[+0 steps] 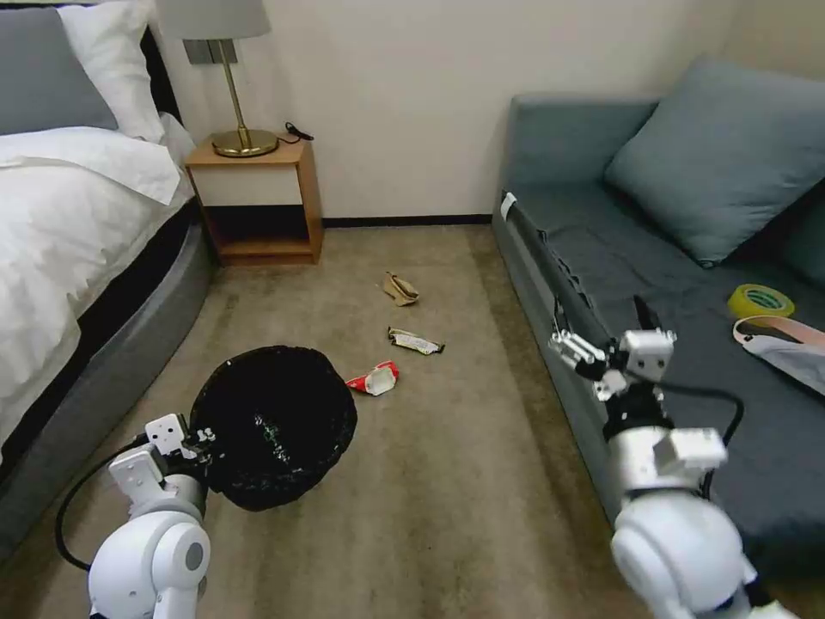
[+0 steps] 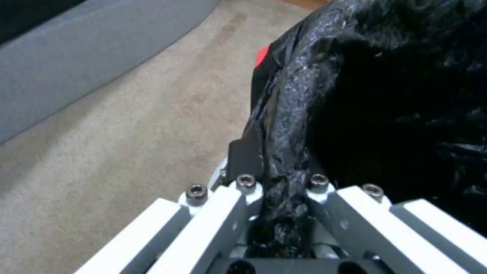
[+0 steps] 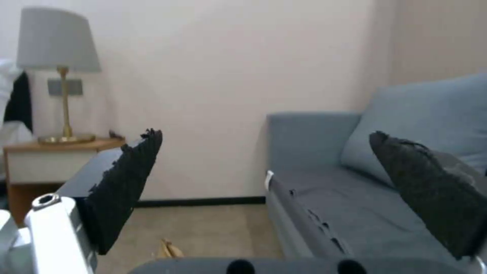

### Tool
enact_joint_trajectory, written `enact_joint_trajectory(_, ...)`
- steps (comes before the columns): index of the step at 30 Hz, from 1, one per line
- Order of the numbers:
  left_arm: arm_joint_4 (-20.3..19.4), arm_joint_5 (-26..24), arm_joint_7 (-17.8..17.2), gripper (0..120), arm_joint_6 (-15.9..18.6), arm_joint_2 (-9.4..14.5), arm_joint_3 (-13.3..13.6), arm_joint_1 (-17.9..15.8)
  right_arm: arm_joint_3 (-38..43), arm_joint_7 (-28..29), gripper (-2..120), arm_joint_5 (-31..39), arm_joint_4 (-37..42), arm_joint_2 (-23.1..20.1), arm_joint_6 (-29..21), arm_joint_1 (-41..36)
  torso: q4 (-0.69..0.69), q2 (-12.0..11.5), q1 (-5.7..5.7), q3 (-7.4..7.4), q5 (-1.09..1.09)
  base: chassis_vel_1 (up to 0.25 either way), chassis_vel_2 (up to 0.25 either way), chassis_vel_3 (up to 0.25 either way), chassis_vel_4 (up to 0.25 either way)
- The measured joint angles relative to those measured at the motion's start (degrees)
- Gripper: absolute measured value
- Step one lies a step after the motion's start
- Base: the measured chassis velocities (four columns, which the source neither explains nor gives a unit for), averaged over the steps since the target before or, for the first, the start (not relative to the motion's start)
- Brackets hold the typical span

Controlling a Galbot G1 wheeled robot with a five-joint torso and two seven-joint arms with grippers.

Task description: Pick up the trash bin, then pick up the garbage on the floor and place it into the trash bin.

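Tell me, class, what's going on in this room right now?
The left gripper is clamped on the rim of the trash bin, which has a black bag. The right gripper is open and empty, raised beside the sofa. Three pieces of garbage lie on the carpet: a red-and-white wrapper, a snack wrapper and crumpled paper.

Black-lined trash bin (image 1: 273, 425) held above carpet; three garbage pieces (image 1: 375, 378) beyond.

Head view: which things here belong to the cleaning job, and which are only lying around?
Job:
- trash bin, its bag rim clamped in the left gripper
- red-and-white wrapper on the floor
- white-yellow wrapper
- tan crumpled paper
- right gripper, open, raised beside the sofa

Lying about:
- yellow tape roll on the sofa
- lamp on the nightstand
- bed
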Motion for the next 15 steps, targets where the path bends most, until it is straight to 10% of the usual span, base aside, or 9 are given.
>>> enact_joint_trajectory(15, 0.9, -0.1, 0.8, 3, -0.1, 0.0, -0.1, -0.6, -1.5, -7.5, 100, -4.2, -2.7, 4.0, 7.3, -2.7, 0.0, 0.0, 0.0, 0.01, 0.0, 0.0, 0.0, 0.0, 0.0)
